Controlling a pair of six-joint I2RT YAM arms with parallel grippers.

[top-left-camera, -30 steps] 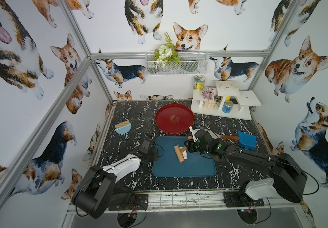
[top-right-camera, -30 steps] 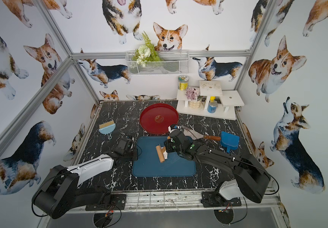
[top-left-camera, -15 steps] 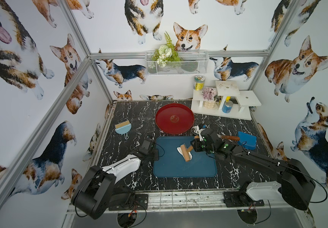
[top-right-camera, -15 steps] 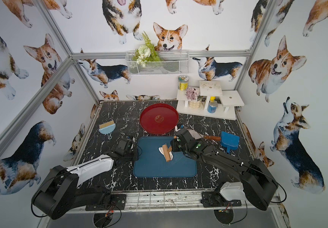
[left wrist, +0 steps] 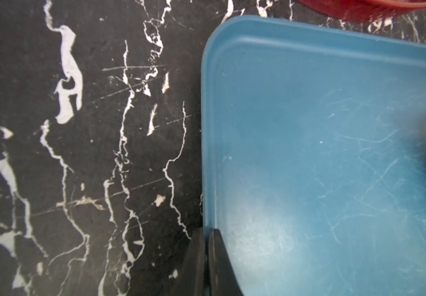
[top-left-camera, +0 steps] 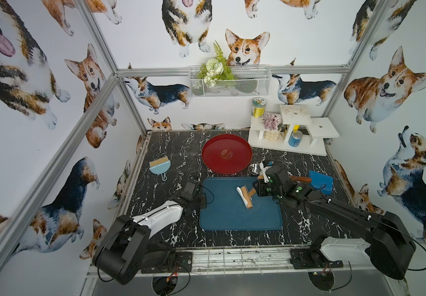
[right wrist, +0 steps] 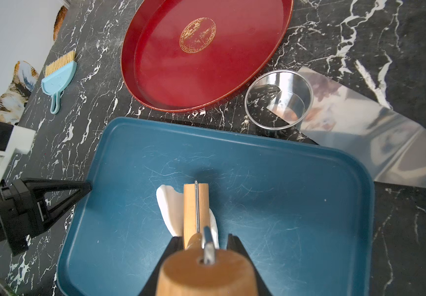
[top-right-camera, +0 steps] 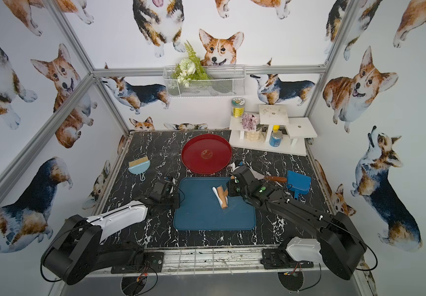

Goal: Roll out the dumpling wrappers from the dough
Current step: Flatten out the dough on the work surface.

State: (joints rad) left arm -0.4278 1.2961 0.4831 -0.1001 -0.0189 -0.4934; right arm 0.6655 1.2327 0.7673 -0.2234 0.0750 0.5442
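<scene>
Tray surface (right wrist: pixel 283 205): dough (right wrist: pixel 171 207) plainest at right wrist

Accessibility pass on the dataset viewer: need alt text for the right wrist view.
A wooden roller, its handle clamped in the jaws of the right gripper, rests on flattened white dough on a blue tray. Beyond the tray lie a red plate, a metal ring and a steel scraper blade.

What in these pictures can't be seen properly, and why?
Dough: part hidden under the roller, right wrist view.
Left gripper: only the tips show, cut off by the left wrist view's edge.
Scraper: handle cut off by the right wrist view's edge.
Jar label: too small in both top views.
</scene>
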